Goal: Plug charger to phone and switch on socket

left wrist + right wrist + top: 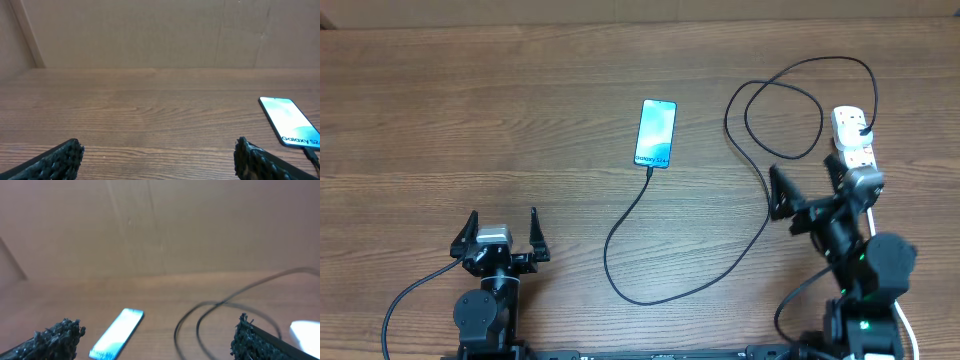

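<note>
The phone [655,133] lies screen up on the wooden table, its light blue screen lit. It also shows in the left wrist view [291,121] and the right wrist view [117,333]. The charger cable [670,285] runs from the phone's near end in a long loop to a black plug [865,131] in the white socket strip [852,137] at the far right. The cable loops show in the right wrist view [210,315]. My left gripper [503,232] is open and empty near the front left. My right gripper [805,189] is open and empty beside the socket strip.
A brown cardboard wall [160,30] stands behind the table. The socket strip's thick white cord [910,325] runs down past the right arm's base.
</note>
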Robot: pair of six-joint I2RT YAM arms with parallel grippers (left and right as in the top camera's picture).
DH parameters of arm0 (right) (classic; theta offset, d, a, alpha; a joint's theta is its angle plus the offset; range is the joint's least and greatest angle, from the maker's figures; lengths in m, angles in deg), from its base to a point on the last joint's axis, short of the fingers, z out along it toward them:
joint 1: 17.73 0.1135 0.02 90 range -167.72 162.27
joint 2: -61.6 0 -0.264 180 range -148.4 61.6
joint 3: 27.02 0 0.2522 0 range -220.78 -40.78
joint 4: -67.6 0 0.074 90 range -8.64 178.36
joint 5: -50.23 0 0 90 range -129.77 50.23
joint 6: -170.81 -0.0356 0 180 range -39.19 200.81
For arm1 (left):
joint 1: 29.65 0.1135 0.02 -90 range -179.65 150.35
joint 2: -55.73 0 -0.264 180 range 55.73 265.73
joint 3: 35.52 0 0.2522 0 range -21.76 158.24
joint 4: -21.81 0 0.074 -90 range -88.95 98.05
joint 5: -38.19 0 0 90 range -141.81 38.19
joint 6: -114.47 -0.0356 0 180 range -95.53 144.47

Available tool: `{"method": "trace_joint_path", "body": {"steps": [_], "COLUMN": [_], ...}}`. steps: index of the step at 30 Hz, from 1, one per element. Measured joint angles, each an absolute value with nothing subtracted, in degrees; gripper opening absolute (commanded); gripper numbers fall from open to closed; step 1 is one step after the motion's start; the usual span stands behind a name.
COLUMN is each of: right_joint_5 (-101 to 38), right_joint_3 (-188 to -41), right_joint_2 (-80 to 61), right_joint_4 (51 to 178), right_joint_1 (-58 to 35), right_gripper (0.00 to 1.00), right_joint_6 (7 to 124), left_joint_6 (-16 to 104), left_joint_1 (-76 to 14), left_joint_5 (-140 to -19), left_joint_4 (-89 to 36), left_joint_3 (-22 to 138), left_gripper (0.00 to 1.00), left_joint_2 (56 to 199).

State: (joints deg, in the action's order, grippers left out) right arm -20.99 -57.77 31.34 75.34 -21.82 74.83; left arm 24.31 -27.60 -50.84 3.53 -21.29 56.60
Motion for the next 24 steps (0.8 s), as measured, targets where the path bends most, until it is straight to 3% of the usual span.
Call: {"method": "trace_joint_path", "body": {"steps": [10,24], "right_joint_5": [-21.56,-25.34], "right_joint_3": [-45.88,-43.04], "right_joint_2": [44.30,50.48], "right_joint_4": [77.24,88.65], "right_joint_1": [-20.25,-20.25], "right_gripper": [1.00,1.00], "right_joint_6": [74.83,74.88], "left_joint_6": [24.31,24.31], "left_joint_1": [-27.60,-27.60], "left_joint_5": [-50.84,-50.84], "left_joint_4": [3.53,3.53], "left_joint_3": [-21.29,-21.29], "left_gripper": [1.00,1.00], "left_joint_2": [56.57,56.57]}}
